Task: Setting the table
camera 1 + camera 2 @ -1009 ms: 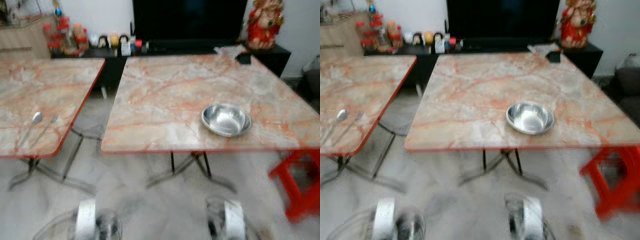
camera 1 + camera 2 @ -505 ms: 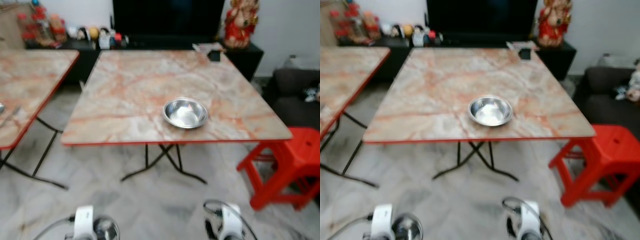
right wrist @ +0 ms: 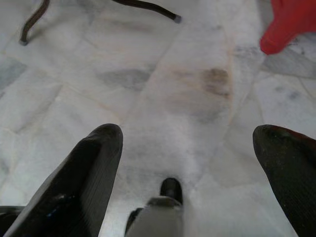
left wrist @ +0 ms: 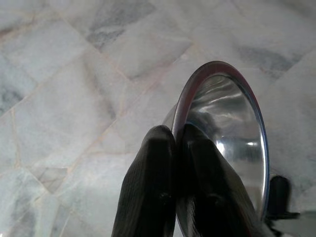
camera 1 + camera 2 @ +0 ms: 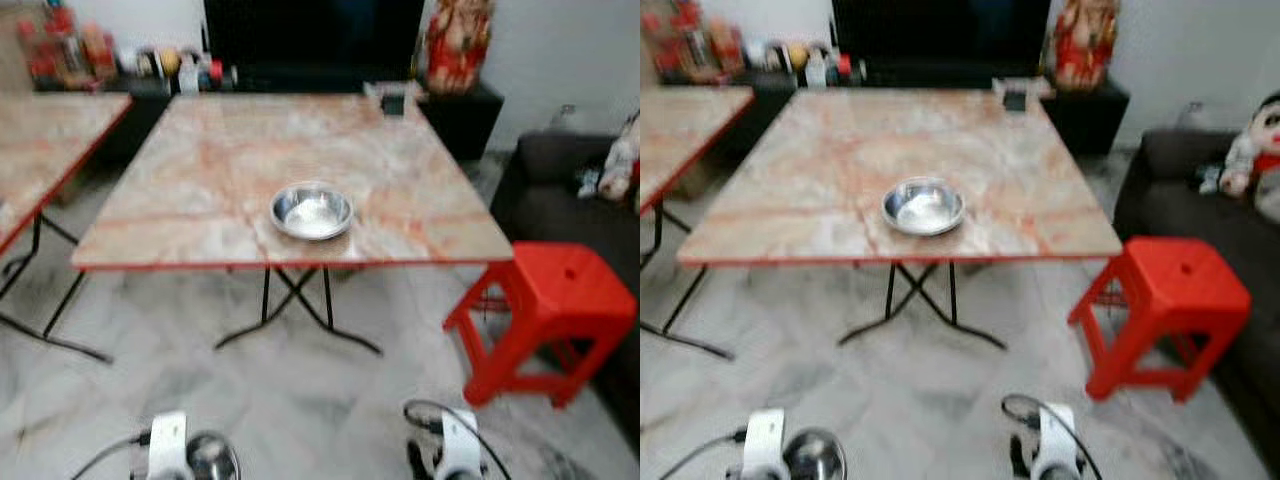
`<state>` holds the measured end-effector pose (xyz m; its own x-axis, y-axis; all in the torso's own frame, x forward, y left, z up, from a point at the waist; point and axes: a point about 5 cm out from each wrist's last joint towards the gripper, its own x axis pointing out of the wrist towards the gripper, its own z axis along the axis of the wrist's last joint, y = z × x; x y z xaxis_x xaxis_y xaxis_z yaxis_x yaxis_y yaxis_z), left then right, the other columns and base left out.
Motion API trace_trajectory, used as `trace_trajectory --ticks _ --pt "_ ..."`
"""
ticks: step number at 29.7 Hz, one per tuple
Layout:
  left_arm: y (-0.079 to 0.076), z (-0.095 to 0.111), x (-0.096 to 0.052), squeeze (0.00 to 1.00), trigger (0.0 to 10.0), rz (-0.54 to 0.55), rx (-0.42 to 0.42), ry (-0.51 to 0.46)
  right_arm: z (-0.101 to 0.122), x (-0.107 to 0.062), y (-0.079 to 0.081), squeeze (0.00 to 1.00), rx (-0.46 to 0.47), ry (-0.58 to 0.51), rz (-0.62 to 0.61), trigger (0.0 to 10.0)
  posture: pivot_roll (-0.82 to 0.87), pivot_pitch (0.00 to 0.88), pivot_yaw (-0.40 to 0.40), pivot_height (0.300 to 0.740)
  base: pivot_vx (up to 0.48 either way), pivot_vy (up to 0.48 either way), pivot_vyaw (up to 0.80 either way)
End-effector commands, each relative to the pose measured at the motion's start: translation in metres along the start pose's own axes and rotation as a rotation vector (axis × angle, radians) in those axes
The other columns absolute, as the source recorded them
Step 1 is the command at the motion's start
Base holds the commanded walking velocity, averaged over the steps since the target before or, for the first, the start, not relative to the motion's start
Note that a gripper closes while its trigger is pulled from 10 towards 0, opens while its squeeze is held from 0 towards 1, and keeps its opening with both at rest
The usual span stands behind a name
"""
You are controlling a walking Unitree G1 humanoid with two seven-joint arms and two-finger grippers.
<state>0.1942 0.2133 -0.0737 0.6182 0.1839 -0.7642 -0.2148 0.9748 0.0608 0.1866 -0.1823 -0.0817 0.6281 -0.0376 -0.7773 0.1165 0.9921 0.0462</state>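
A marble-patterned table (image 5: 200,170) with a red edge and black folding legs stands ahead on a pale marble floor (image 5: 300,400). A steel bowl (image 5: 311,211) sits on it near the front edge, about midway along it. At the far edge lies a small dark object (image 5: 393,103), too blurred to identify. A second table (image 5: 40,150) of the same pattern stands to the left, apart from the first. A red stool (image 5: 545,320) stands on the floor just off the first table's front right corner, and a dark sofa (image 5: 560,190) lies beyond it with a doll (image 5: 1245,150) on it. Behind the tables a black TV (image 5: 310,40) rests on a low dark cabinet (image 5: 455,110), with a red-and-gold figurine (image 5: 455,45) at its right end and small bottles and jars (image 5: 120,60) along its left.

The left gripper (image 4: 174,143) hangs low over the floor, its two black fingers (image 4: 153,187) pressed together on the rim of a second steel bowl (image 4: 232,143), which is held on edge; the same held bowl shows by the left arm in the head view (image 5: 210,460). The right gripper (image 3: 190,148) also hangs low over the floor, its fingers (image 3: 94,168) spread wide apart and holding nothing.
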Motion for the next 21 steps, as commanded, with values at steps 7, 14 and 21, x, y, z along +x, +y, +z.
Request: trace_trajectory --ticks 7,14,21 --pt "-0.0023 -0.0003 0.0000 0.00 10.0 0.000 -0.010 0.003 0.0010 -0.0008 -0.0089 0.00 -0.009 -0.006 -0.031 10.0 -0.05 0.000 -0.024 0.740 0.088 0.000 0.00" --pt "-0.0017 0.0003 0.0002 0.00 10.0 0.005 -0.017 0.004 0.0017 -0.0007 -0.0097 0.00 0.022 -0.008 -0.036 10.0 -0.05 0.000 -0.023 0.740 0.380 0.000 0.13" --pt "-0.0018 0.0008 0.0004 0.00 10.0 0.005 -0.017 0.006 0.0030 -0.0004 -0.0101 0.00 0.027 -0.009 -0.039 10.0 -0.06 0.000 -0.019 0.740 0.395 0.000 0.00"
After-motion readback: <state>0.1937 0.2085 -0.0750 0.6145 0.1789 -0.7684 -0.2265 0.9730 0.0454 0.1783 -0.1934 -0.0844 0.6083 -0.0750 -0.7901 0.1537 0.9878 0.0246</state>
